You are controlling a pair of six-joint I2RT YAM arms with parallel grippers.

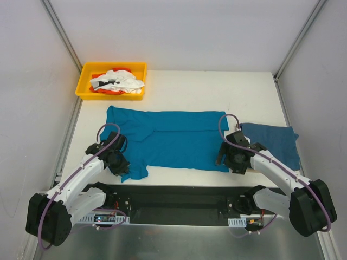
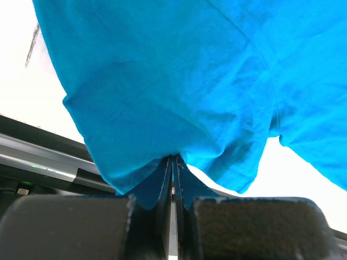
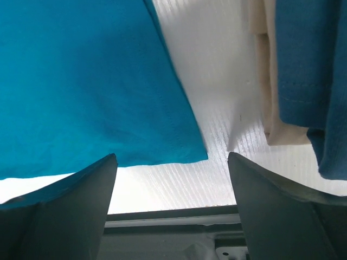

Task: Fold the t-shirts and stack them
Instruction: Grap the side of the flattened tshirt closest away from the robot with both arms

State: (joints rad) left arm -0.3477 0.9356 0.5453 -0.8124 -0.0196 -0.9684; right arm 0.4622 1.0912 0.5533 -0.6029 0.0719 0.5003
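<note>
**Progress: early.** Two folded t-shirts lie at 3 o'clock on the table (image 1: 217, 86); judged the start of the stack. A third t-shirt (image 1: 173, 141) lies spread at centre, its far edge apparently turned over once. Further folds and stacking remain.

**Grippers.** Left gripper (image 2: 173, 162) is clamped on the near sleeve at 8 o'clock. Right gripper (image 3: 172, 162) stands wide, holding nothing, over the hem corner at 4 o'clock.

**Other.** Yellow bin (image 1: 87, 81) at 11 o'clock holds other cloths.

Corner of t-shirt (image 1: 173, 138) hidden under left tool (image 1: 122, 165); bin (image 1: 85, 81) garments (image 1: 118, 81) indistinct.
</note>
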